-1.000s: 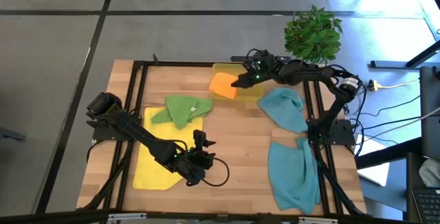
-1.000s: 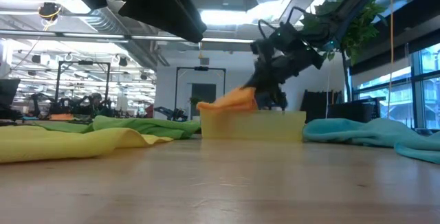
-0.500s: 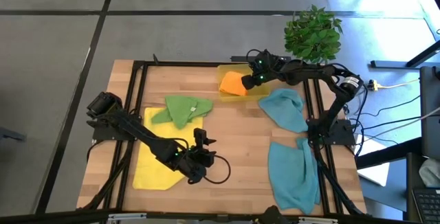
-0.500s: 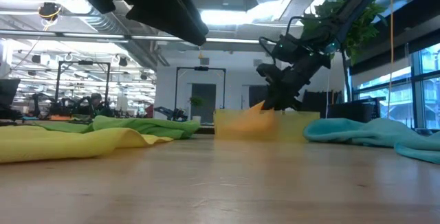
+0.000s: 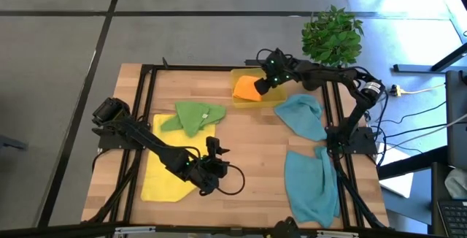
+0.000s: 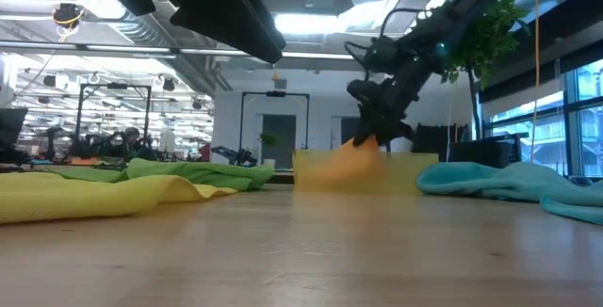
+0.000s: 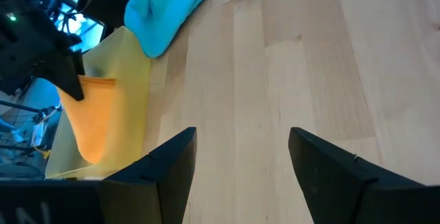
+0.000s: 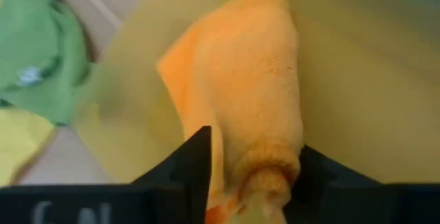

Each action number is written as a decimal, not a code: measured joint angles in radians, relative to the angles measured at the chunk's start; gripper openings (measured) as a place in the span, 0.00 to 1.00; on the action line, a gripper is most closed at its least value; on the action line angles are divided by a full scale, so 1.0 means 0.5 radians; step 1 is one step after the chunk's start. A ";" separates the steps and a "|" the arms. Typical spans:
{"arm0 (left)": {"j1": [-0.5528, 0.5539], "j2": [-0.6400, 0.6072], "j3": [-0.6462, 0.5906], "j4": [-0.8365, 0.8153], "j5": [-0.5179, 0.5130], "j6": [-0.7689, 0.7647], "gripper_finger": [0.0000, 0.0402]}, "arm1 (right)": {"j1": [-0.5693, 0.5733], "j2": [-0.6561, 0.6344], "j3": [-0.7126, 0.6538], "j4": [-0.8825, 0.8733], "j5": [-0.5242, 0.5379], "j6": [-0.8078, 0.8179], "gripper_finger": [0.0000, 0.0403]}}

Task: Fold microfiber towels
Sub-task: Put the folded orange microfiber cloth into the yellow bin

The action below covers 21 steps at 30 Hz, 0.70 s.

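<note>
Orange towel (image 5: 246, 89) folded in tray (image 5: 271, 101), right tool (image 5: 263, 85) parted around it; left tool (image 5: 214, 159) apart, idle; yellow (image 5: 162, 171), green (image 5: 193, 115), teal towels (image 5: 310, 184) unfolded.

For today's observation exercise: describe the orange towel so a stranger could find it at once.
Start at the potted plant off the table's far edge. Beside it on the table sits a yellow tray, and the orange towel lies in it. It is the only orange cloth and the only one in the tray.
</note>
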 joint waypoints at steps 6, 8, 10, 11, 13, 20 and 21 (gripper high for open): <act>-0.001 0.000 0.000 0.000 0.050 -0.033 0.55 | 0.048 0.000 0.159 -0.360 0.328 -0.059 0.56; -0.001 0.000 0.000 0.000 0.053 -0.033 0.55 | 0.053 0.000 0.214 -0.454 0.353 -0.052 0.60; -0.001 0.000 0.000 0.000 0.053 -0.033 0.55 | 0.058 0.000 0.269 -0.536 0.354 -0.051 0.62; -0.001 0.000 0.000 -0.001 0.053 -0.033 0.55 | 0.063 0.000 0.297 -0.583 0.355 -0.051 0.63; -0.001 0.000 0.000 0.000 0.053 -0.033 0.55 | 0.077 0.000 0.355 -0.658 0.361 -0.052 0.63; -0.001 0.000 0.000 0.000 0.053 -0.033 0.55 | 0.186 -0.001 0.557 -0.773 0.359 -0.183 0.57; -0.001 0.000 0.000 -0.001 0.053 -0.033 0.55 | 0.211 -0.001 0.573 -0.776 0.343 -0.241 0.56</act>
